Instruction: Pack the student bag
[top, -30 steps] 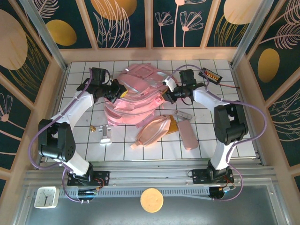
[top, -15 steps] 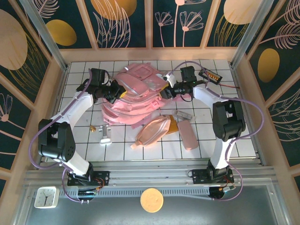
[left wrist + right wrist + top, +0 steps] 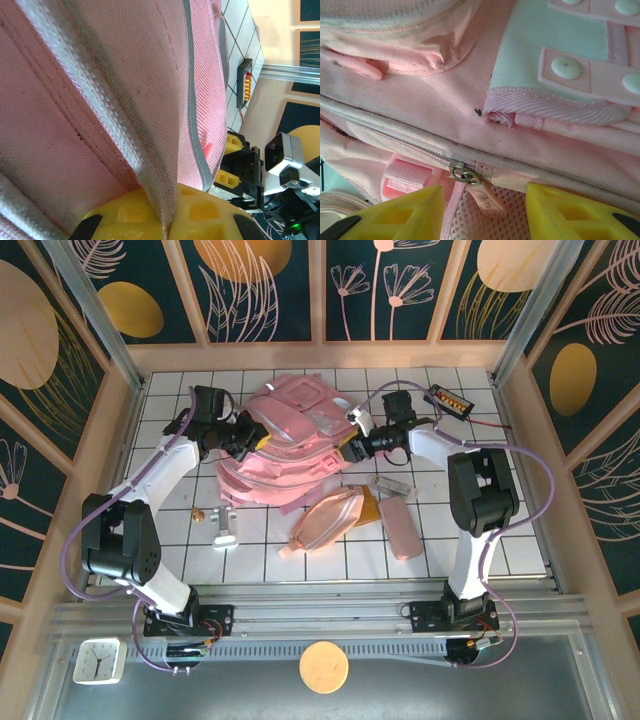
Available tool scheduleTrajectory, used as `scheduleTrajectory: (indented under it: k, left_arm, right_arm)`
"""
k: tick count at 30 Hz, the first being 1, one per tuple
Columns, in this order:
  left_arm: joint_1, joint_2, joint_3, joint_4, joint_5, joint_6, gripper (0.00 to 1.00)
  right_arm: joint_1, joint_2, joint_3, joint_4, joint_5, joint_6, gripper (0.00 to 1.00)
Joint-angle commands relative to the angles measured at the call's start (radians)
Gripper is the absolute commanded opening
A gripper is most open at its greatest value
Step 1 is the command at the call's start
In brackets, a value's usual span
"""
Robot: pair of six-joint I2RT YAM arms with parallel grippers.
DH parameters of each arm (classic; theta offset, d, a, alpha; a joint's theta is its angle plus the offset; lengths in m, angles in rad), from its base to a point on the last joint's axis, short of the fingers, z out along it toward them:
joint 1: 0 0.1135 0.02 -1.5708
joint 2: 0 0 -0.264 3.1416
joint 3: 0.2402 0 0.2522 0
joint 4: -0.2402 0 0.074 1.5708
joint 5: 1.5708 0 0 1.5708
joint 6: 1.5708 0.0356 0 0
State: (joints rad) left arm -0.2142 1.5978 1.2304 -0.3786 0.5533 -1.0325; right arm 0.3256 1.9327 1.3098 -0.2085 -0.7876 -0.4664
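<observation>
student bag (image 3: pixel 290 440): lies crumpled at the back centre of the tiled surface (image 3: pixel 250 555), between the two arms.
left gripper (image 3: pixel 252 437): at the bag's left side, clamped on a seam edge of the pink fabric; the wrist view has the fabric pinched between the yellow pads (image 3: pixel 200 212).
right gripper (image 3: pixel 350 448): at the bag's right side, fingers apart, with a zipper pull (image 3: pixel 482 197) in the gap, untouched.
in front of bag: peach pouch (image 3: pixel 325 520), flat pink case (image 3: pixel 400 528).
</observation>
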Motion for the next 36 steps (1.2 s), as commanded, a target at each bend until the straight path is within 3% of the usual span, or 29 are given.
scheduleTrajectory:
  k: [1,11,22,30,36]
  left_arm:
    - [0.009,-0.033,0.038,0.047,0.03,0.012,0.0]
    - [0.01,-0.036,0.066,0.08,0.036,-0.045,0.0]
    - [0.009,-0.036,0.089,0.067,0.053,-0.057,0.0]
    - [0.009,-0.047,0.066,0.078,0.057,-0.062,0.0]
    - [0.009,-0.054,0.053,0.083,0.056,-0.062,0.0]
  right_arm:
    - [0.017,0.03,-0.008,-0.001,-0.014,-0.02,0.47]
    - [0.023,-0.018,-0.078,0.073,0.004,-0.061,0.5]
    - [0.023,0.023,0.001,0.135,0.027,-0.052,0.47]
    - [0.028,0.041,0.034,0.152,-0.006,-0.023,0.31]
    - [0.035,0.033,0.025,0.152,0.01,-0.021,0.07]
